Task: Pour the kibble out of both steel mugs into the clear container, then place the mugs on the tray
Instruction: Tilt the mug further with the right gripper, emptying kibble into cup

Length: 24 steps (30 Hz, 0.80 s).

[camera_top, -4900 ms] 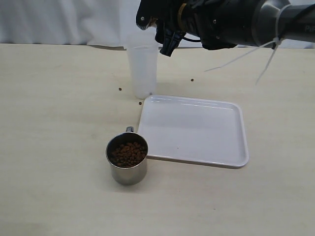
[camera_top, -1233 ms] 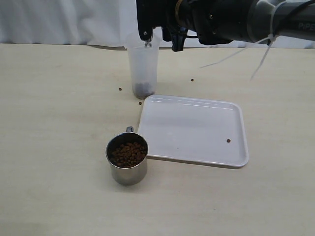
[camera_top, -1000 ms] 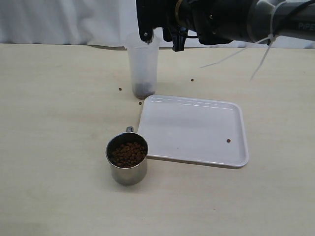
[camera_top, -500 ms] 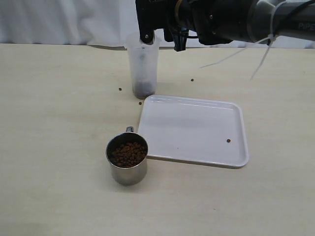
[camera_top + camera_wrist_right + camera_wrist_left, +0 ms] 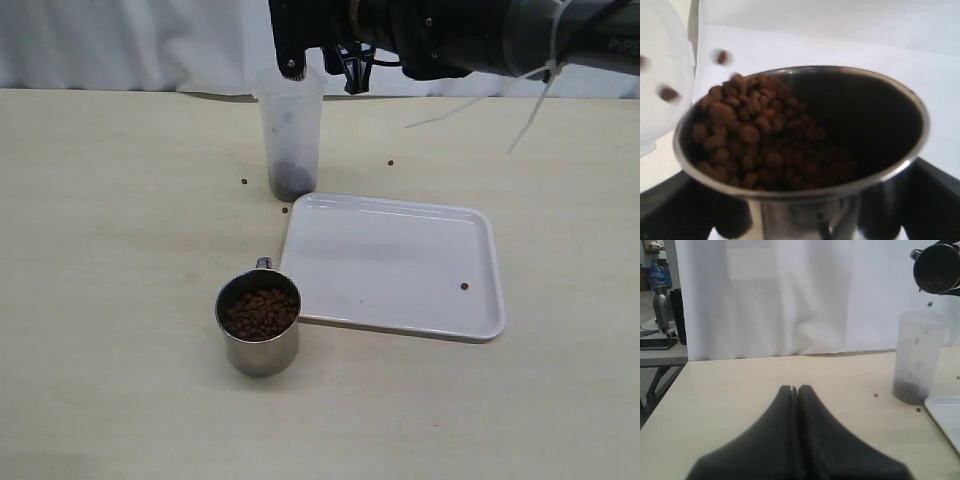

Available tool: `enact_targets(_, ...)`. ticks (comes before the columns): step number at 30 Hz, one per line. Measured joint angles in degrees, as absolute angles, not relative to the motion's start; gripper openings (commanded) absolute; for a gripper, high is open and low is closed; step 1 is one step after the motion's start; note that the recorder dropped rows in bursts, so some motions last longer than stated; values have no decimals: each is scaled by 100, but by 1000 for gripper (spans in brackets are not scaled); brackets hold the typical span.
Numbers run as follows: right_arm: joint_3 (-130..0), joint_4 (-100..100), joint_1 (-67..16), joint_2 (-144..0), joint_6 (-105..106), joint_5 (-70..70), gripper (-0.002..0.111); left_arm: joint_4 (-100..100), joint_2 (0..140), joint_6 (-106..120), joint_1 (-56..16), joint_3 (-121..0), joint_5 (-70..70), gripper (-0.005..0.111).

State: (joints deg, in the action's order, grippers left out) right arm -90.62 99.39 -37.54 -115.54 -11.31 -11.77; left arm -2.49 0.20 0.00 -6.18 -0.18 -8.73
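now right end effector (image 5: 800,215) clasps mug (image 5: 937,267), left end effector (image 5: 797,390) closed (beige table (image 5: 120,250), curtain (image 5: 770,300)).

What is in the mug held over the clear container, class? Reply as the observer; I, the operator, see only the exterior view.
Observer: The held mug holds plenty of kibble; a few pellets are in the air by its lip.
Operator: Is it lined up for the pour?
Observer: From the left wrist view, it hangs tilted above the clear container, with one pellet falling between them.
Operator: And the other arm?
Observer: The left gripper is shut and empty above the table.
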Motion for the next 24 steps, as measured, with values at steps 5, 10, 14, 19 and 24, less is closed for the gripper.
enact_targets(5,-9062,9939,-3754,-11563,-1100,-1176,5,-249,20,0,-618,-18,-873,0)
enact_targets(10,-9062,9939,-3754,-11563,-952,-1182,5,-249,20,0,-618,-18,-873,0)
enact_targets(14,-9062,9939,-3754,-11563,-701,-1182,5,-249,20,0,-618,-18,-873,0)
enact_targets(19,-9062,9939,-3754,-11563,-461,-1182,5,-249,20,0,-618,-18,-873,0)
enact_targets(24,-9062,9939,-3754,-11563,-271,-1182,5,-249,20,0,-618,-18,-873,0)
